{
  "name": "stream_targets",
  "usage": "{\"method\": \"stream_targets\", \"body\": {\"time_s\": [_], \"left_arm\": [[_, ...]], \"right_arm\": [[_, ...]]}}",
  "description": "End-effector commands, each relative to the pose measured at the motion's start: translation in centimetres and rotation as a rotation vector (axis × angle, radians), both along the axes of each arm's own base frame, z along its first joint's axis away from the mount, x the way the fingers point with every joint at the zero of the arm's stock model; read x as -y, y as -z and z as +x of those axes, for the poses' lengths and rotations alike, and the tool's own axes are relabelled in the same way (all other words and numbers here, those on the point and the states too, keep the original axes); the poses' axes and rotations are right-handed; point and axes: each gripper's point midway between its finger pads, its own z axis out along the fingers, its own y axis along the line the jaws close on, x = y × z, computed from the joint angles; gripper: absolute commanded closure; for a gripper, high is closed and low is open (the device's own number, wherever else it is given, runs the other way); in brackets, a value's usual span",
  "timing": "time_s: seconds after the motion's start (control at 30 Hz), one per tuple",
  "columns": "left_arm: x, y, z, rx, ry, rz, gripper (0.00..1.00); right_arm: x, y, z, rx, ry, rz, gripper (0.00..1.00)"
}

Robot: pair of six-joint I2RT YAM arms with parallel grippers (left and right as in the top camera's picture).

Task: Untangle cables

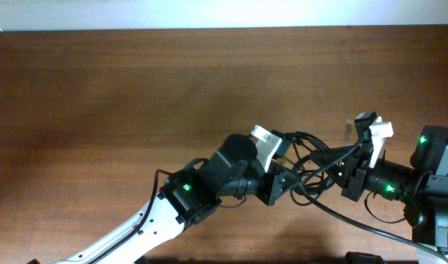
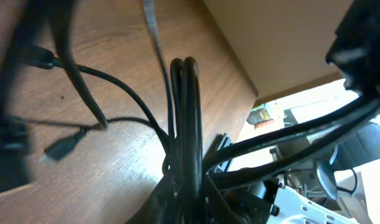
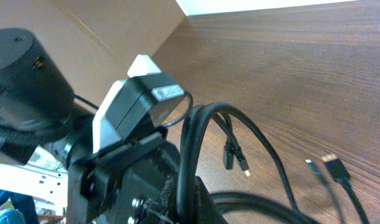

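Note:
The cables (image 1: 311, 158) form a black tangle hanging between my two grippers over the brown table (image 1: 136, 95). My left gripper (image 1: 286, 183) reaches in from the lower left. In its wrist view the jaws (image 2: 185, 200) are shut on a doubled loop of cable (image 2: 183, 118). My right gripper (image 1: 347, 176) faces it from the right, and its jaws (image 3: 188, 200) are shut on another cable loop (image 3: 196, 137). Small plug ends (image 3: 236, 158) dangle above the wood, and two more (image 3: 326, 167) hang above it too. Two plugs show in the left wrist view.
The left arm's white wrist camera block (image 3: 137, 93) sits very close to my right gripper. A thicker black robot wire (image 1: 355, 224) trails above the table toward the right arm's base (image 1: 436, 183). The table's far edge (image 1: 224, 29) runs along the top.

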Motion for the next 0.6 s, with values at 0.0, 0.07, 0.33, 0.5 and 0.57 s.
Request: {"method": "stream_targets", "body": {"time_s": [0.0,0.07,0.33,0.5,0.57], "left_arm": [[-1.4,0.0,2.4,-0.018,-0.075,0.001,0.93],[-1.7,0.0,2.8,-0.021,-0.086,0.001,0.94],[-1.8,0.0,2.9,-0.02,-0.09,0.0,1.0],[-1.2,-0.6,1.2,-0.005,0.038,-0.033,1.0],[-1.0,-0.8,0.6,-0.016,0.069,-0.047,1.0]], "right_arm": [[-0.5,-1.4,-0.9,0.049,-0.04,0.025,0.96],[-0.5,-1.4,-0.9,0.05,-0.04,0.025,0.96],[-0.5,-1.4,-0.9,0.05,-0.039,0.024,0.96],[-0.5,-1.3,-0.8,0.049,-0.034,0.019,0.96],[-0.5,-1.3,-0.8,0.049,-0.034,0.019,0.96]]}}
